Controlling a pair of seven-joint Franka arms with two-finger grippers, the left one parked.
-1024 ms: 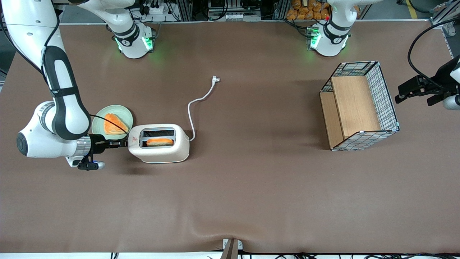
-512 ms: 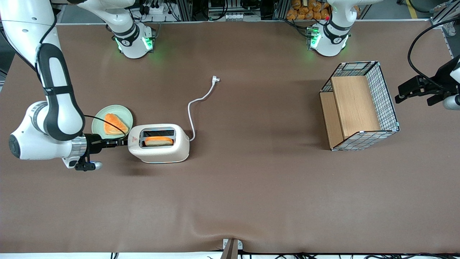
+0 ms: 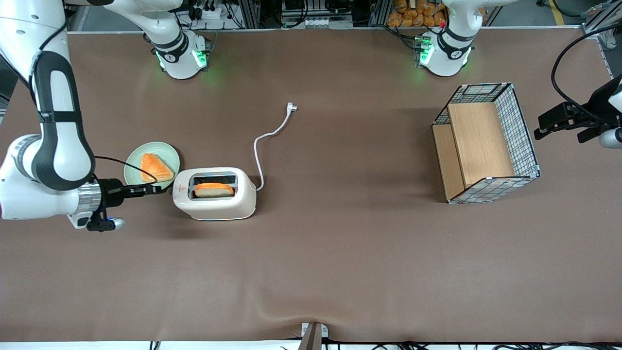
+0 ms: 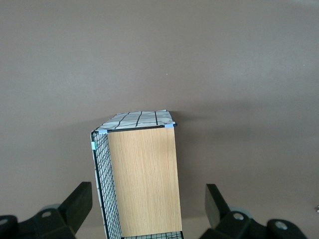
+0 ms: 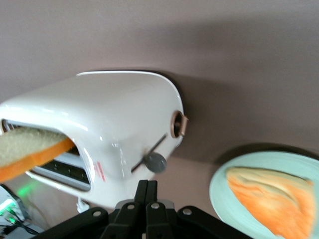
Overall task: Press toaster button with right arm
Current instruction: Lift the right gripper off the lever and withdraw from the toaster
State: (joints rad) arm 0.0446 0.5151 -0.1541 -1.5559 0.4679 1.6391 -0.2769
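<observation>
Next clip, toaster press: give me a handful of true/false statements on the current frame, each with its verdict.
1. A slice of bread stands in one slot of the toaster. True.
2. The gripper is shut around the slice on the plate. False: it is shut on nothing, beside the toaster's narrow end, clear of the toaster button.
3. The plate holds a second slice. True.
4. The plug sits inside the basket. False: it lies on the table, and the basket is toward the parked arm's end.

Even overhead light, soft shadows; glare on the toaster [image 5: 109, 129], wrist view slightly blurred.
</observation>
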